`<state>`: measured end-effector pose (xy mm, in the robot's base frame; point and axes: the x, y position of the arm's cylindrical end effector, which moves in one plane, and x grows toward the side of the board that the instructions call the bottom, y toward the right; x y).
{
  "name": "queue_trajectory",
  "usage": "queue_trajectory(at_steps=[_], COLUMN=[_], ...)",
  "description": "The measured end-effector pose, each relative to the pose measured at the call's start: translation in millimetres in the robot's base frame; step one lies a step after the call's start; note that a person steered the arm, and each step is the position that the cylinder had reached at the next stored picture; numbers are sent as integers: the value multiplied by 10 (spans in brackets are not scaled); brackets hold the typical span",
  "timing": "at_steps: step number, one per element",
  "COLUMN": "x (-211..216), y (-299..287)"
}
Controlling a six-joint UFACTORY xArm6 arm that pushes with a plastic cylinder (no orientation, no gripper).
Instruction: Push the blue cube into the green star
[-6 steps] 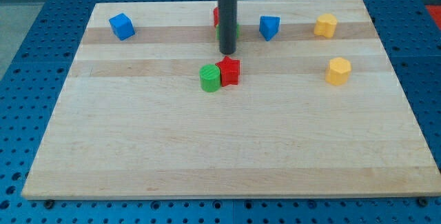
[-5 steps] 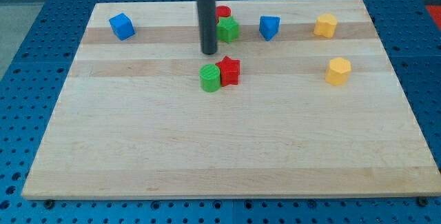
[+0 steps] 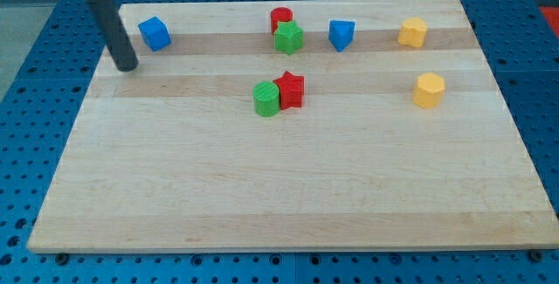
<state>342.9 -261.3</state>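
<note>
The blue cube [image 3: 154,33] sits near the board's top left. The green star [image 3: 288,38] lies at the top middle, touching a red cylinder [image 3: 281,18] just above it. My tip [image 3: 128,65] rests on the board just below and to the left of the blue cube, a short gap apart from it. The green star is far off to the tip's right.
A green cylinder [image 3: 266,99] and a red star [image 3: 290,89] touch each other mid-board. A second blue block [image 3: 341,34] lies right of the green star. Two yellow blocks [image 3: 413,32] [image 3: 428,90] sit at the right. The wooden board [image 3: 279,188] lies on a blue pegboard.
My tip has swept from the top middle, beside the green star, far to the left, ending next to the blue cube. No block has moved.
</note>
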Motion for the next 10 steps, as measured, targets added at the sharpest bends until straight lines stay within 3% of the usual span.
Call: queue_trajectory(at_steps=[1,2,3,4,7,10], x=[-580,-653,-653,-653,-654,-550], y=[-4,-4,6,456,2256,2232])
